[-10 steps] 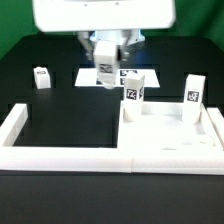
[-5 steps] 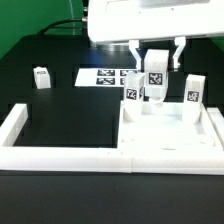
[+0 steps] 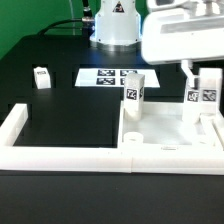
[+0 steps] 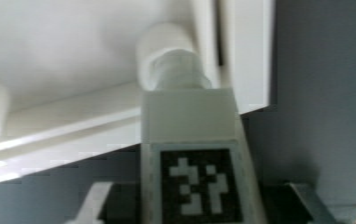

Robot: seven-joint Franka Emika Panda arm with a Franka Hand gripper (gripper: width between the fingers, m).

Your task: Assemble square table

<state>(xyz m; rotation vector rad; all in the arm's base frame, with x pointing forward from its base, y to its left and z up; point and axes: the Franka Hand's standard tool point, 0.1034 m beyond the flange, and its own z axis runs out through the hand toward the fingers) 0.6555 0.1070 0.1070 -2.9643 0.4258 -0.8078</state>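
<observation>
Moved since half a second ago: hand (image 3: 205,72) with held leg block (image 3: 209,92), carried from over the slab's middle to the exterior view's far right. Hand: fingers (image 4: 107,205) clamped on either side of the held leg block, its tag facing the wrist camera. Held leg block: upright, just beside the standing leg block (image 3: 193,98), over the right part of the square slab (image 3: 165,128). Middle leg block (image 3: 135,92): upright on the slab's left part. Loose leg block (image 3: 41,77): well apart on the black desk (image 3: 50,110), exterior view's left. Marker board (image 3: 103,76): flat, behind the slab. Border wall (image 3: 60,152): low, white, along the front
</observation>
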